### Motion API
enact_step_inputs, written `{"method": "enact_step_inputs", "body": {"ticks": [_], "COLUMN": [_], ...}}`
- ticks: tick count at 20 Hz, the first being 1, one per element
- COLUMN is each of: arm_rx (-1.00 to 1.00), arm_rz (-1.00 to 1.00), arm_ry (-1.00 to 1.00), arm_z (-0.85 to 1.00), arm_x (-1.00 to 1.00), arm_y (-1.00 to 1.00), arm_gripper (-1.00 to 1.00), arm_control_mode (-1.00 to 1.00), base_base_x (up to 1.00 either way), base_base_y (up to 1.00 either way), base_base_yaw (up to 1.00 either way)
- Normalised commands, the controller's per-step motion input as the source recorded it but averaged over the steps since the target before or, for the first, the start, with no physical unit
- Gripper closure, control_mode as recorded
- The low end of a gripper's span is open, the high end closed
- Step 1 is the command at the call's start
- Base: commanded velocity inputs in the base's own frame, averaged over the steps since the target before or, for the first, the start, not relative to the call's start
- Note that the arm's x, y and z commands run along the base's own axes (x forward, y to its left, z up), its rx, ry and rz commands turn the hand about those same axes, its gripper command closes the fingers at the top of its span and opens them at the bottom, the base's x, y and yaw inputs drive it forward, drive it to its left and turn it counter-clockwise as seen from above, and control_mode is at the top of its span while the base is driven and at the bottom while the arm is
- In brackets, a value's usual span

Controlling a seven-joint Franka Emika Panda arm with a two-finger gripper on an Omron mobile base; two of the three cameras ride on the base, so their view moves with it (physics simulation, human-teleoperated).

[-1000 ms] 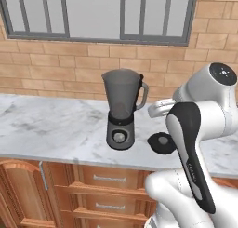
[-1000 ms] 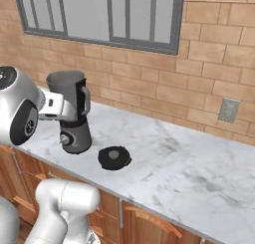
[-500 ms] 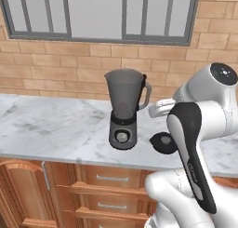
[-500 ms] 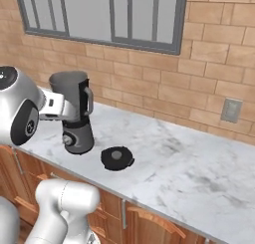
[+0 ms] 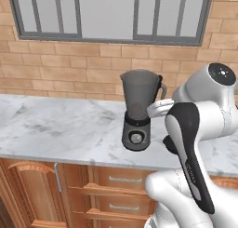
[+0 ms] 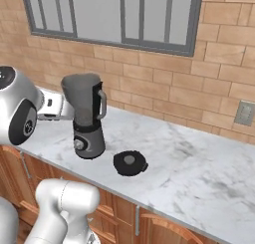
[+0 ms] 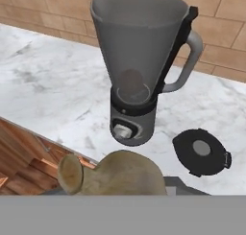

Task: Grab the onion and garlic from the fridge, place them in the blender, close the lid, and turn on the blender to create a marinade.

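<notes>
Here the gripper [image 7: 117, 181] is clenched on a tan, papery garlic bulb [image 7: 113, 174] before the smoky-grey jarred blender [image 7: 137, 61]; no legible writing anywhere.

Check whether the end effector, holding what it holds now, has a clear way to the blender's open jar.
Probably yes. The blender stands lidless just ahead of the end effector, its mouth open; the lid lies flat on the counter beside it. The tan bulb, seemingly the garlic, would need lifting over the rim.
</notes>
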Motion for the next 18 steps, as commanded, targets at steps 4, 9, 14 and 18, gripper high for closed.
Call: {"method": "enact_step_inputs", "body": {"ticks": [4, 9, 14, 18], "arm_rx": [0.0, 0.0, 0.01, 0.0], "arm_rz": [0.0, 0.0, -0.02, -0.01], "arm_ry": [0.0, 0.0, -0.01, -0.02], "arm_z": [0.0, 0.0, 0.95, 0.68], "arm_x": [0.0, 0.0, 0.39, 0.77], "arm_y": [0.0, 0.0, 0.0, 0.0], "arm_gripper": [1.0, 1.0, 1.0, 1.0], "arm_control_mode": [1.0, 1.0, -1.0, -1.0], "base_base_x": [0.0, 0.04, 0.0, 0.0], "base_base_y": [-0.34, -0.18, 0.0, 0.0], "base_base_yaw": [0.0, 0.0, 0.0, 0.0]}}
